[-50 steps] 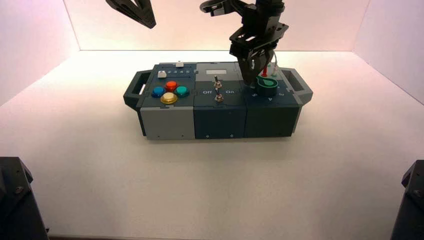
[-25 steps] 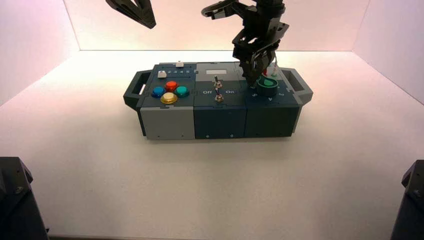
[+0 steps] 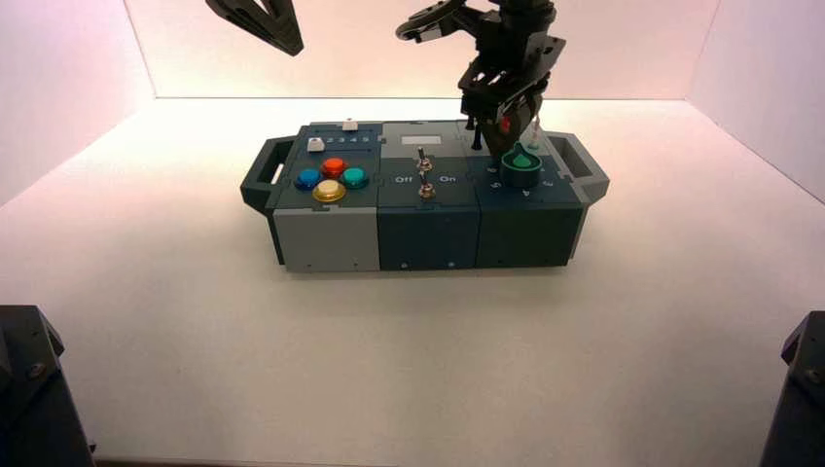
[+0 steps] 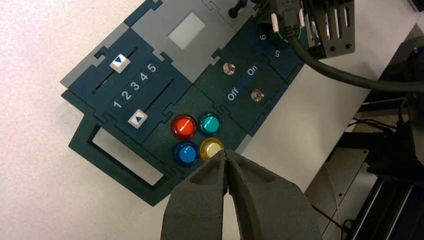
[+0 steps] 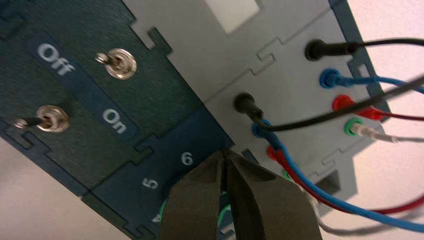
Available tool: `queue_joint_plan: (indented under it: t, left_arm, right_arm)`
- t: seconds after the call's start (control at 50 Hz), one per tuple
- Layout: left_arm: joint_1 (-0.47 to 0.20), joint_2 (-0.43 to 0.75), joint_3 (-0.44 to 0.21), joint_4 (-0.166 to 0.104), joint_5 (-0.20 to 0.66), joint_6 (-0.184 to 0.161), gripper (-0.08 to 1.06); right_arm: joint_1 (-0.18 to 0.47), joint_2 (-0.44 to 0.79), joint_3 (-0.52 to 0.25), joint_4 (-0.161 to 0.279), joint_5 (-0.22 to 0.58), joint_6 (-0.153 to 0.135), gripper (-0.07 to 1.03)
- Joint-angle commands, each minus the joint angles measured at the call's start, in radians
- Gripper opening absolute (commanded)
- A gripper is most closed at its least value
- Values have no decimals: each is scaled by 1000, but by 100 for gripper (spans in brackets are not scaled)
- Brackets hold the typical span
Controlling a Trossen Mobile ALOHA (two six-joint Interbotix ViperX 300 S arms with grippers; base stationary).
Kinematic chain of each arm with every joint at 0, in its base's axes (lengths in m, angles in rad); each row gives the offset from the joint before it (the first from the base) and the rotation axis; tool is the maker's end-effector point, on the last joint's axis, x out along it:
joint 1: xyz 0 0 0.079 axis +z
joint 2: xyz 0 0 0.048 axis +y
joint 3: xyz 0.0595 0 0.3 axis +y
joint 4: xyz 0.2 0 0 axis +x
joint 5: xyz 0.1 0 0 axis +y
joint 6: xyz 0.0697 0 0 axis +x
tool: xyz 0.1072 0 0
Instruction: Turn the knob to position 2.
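The dark-green teardrop knob (image 3: pixel 520 166) sits on the right block of the box (image 3: pixel 428 233), with its tip pointing toward the box's back. My right gripper (image 3: pixel 499 135) pushes against the back left of the knob, shut and empty. In the right wrist view its shut fingers (image 5: pixel 224 153) cover most of the knob (image 5: pixel 218 206); only a piece of the green outline shows. The digits 6, 5 and 4 are visible there, but the digit 2 is hidden. My left gripper (image 3: pixel 259 19) is parked high at the back left and is shut (image 4: pixel 226 153).
Two metal toggle switches (image 3: pixel 423 171) stand on the middle block between "Off" and "On". Coloured push buttons (image 3: pixel 331 179) and two sliders (image 4: pixel 128 90) are on the left block. Plugged wires (image 5: pixel 350 120) stand just behind the knob.
My right gripper has moved right against the knob. The knob's tip has swung from pointing left to pointing toward the box's back. The left arm has not moved.
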Motion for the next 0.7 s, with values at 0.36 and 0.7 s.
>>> queue_joint_plan:
  t: [0.36,0.7]
  left_arm:
    - [3,-21,-26,-6,2,8,-3]
    - [3,-23,-26,-6,2,9,-3]
  right_arm:
    - [-9,-14,-20,-23,43,26,-2]
    - [-18,-15,-20,-29,64,35,-2]
